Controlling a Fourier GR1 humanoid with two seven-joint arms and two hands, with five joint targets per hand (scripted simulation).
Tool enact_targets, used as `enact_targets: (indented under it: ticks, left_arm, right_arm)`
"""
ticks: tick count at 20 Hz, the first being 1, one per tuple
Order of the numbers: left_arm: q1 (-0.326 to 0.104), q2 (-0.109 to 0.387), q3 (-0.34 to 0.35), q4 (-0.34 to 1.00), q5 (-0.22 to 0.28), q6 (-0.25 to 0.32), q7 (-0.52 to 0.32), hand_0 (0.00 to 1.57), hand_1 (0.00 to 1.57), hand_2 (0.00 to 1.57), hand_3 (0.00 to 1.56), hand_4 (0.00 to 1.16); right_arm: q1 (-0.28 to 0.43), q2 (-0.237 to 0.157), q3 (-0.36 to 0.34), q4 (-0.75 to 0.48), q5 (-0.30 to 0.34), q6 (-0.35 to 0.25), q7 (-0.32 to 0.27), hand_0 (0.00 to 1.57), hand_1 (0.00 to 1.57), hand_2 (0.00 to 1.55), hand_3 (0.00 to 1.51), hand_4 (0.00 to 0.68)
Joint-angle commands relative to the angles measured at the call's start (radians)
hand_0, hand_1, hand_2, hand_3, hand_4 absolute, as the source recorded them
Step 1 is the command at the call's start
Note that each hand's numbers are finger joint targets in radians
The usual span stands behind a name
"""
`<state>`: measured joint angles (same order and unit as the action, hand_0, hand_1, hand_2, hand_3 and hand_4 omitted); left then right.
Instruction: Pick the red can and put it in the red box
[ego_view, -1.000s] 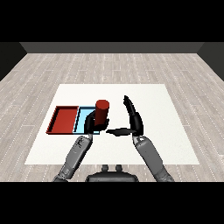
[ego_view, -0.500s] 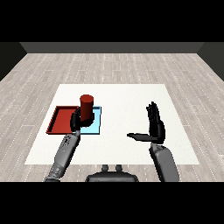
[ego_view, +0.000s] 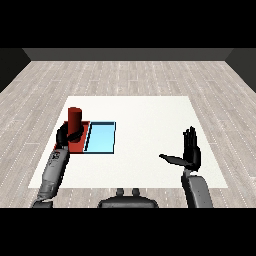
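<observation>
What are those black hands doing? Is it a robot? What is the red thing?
Yes, it is a robot, and you are looking out from its head, down at a white table. The grey arms with black hands are its own. Its left hand is curled round a red can and holds it over a red tray. Beside that lies a light blue tray. Its right hand is open and holds nothing. The job is putting the can in the red tray.

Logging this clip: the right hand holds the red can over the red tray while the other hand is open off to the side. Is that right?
Not quite. The head view shows the left hand curled round the red can over the red tray; the right hand is the open one, off to the side.
</observation>
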<state>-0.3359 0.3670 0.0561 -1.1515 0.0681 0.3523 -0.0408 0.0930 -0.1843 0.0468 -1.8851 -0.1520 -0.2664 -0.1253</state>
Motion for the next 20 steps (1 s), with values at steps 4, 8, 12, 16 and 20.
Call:
enact_targets:
  ticks: [4,8,12,16,20]
  left_arm:
    - [-0.090,0.010,0.097,0.474,-0.019,-0.014,-0.188,1.57,1.57,1.57,1.51,1.04]
    - [-0.263,0.022,0.090,0.700,-0.085,0.050,-0.113,1.57,1.57,1.55,1.48,1.02]
    - [-0.266,0.000,0.044,0.854,-0.139,0.045,-0.028,0.03,0.03,0.37,0.12,0.71]
    - [-0.303,0.006,0.063,0.973,-0.150,0.062,-0.028,0.57,0.57,0.66,0.57,0.63]
    - [-0.298,0.036,0.091,1.021,-0.133,-0.018,-0.087,0.46,0.46,0.58,0.11,0.59]
  right_arm:
    - [-0.009,0.001,-0.055,0.147,0.008,0.000,-0.058,0.00,0.00,0.00,0.00,0.000]
    - [-0.053,0.001,-0.072,0.203,0.022,-0.015,-0.063,0.00,0.00,0.00,0.00,0.000]
    - [-0.076,-0.013,-0.088,0.223,0.023,-0.020,-0.038,0.00,0.00,0.00,0.00,0.000]
    - [-0.084,-0.021,-0.092,0.266,0.030,-0.002,-0.069,0.00,0.00,0.00,0.00,0.000]
    - [-0.092,-0.004,-0.080,0.271,0.046,-0.016,-0.067,0.00,0.00,0.00,0.00,0.000]
